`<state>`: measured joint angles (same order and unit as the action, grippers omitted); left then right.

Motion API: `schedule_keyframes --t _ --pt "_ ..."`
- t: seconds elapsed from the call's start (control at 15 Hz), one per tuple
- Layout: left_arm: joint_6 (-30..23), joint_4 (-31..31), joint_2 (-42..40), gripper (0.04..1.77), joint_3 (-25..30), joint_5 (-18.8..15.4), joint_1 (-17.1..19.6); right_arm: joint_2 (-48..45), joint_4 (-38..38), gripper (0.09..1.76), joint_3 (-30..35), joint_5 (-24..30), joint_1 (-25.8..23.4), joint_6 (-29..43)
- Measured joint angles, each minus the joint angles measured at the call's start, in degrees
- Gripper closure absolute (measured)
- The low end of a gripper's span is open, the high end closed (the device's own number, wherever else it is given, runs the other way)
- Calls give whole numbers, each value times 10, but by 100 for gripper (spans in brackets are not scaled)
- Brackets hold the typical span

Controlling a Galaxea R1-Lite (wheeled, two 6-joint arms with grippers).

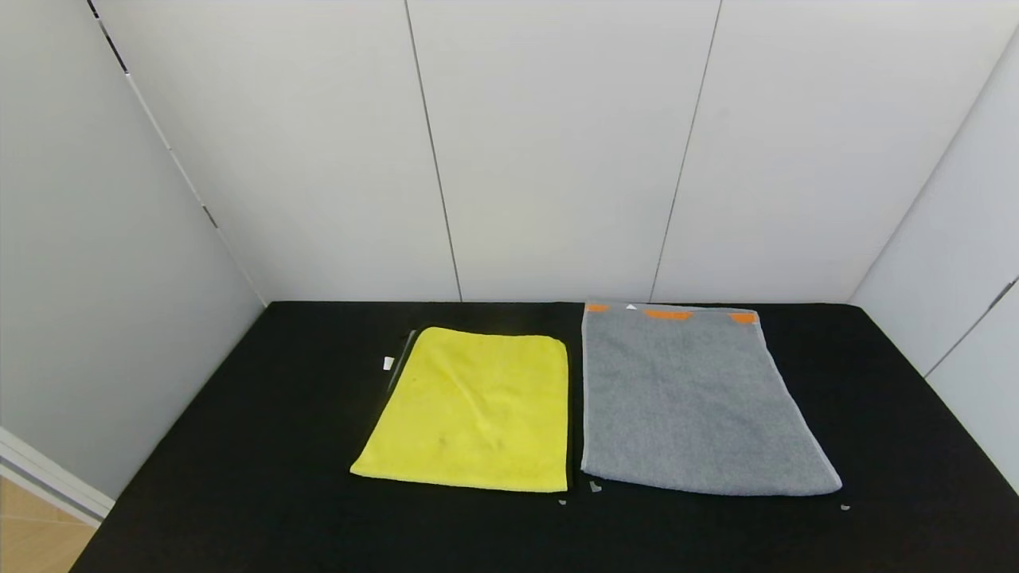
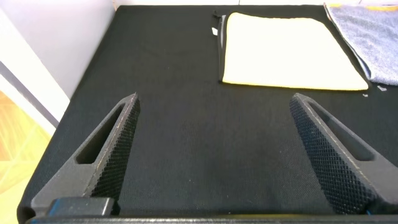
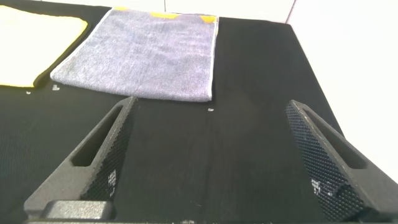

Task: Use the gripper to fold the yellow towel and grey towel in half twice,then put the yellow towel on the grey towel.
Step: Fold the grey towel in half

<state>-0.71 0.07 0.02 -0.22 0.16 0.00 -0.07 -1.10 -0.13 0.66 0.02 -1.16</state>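
Two towels lie flat side by side on the black table (image 1: 239, 446), near its far edge by the white wall panels (image 1: 557, 143). The yellow towel (image 1: 476, 410) is on the robot's left, spread in one layer with a few soft creases; its dark trim shows along the left and right edges, and a small white tag (image 1: 388, 363) sticks out near its far left corner. The grey towel (image 1: 692, 402) is just beside it on the right, a narrow strip of black table between them, the two not touching. It is the larger one and reaches closer to the wall, with orange shapes (image 1: 669, 314) along that far end and a pale hem down its sides. A few tiny pale scraps (image 1: 594, 486) sit on the table by the towels' near edges. Neither arm shows in the head view. The left gripper (image 2: 214, 155) hovers over bare table on the near side of the yellow towel, fingers spread wide and holding nothing. The right gripper (image 3: 211, 155) hovers likewise near the grey towel's near edge, also wide and empty.
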Motion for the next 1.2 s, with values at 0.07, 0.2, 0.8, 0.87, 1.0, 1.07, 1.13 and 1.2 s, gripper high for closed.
schedule_keyframes --t 0.07,0.2,0.8,0.87,1.0,1.07,1.13,1.2 --pt "0 0 0 9 0 0 0 0 0 14 0 0 0 0" --pt "0 0 0 9 0 0 0 0 0 14 0 0 0 0" --pt "0 0 0 9 0 0 0 0 0 14 0 0 0 0" --pt "0 0 0 9 0 0 0 0 0 14 0 0 0 0" --pt "-1 0 0 9 -3 -3 0 0 1 14 -3 0 0 0" --pt "-3 4 0 9 -16 -8 0 0 4 14 -10 2 1 0" --pt "-4 9 2 9 -35 -16 0 1 5 14 -21 4 2 0" --pt "-3 15 6 9 -56 -26 0 4 6 14 -34 6 2 0"
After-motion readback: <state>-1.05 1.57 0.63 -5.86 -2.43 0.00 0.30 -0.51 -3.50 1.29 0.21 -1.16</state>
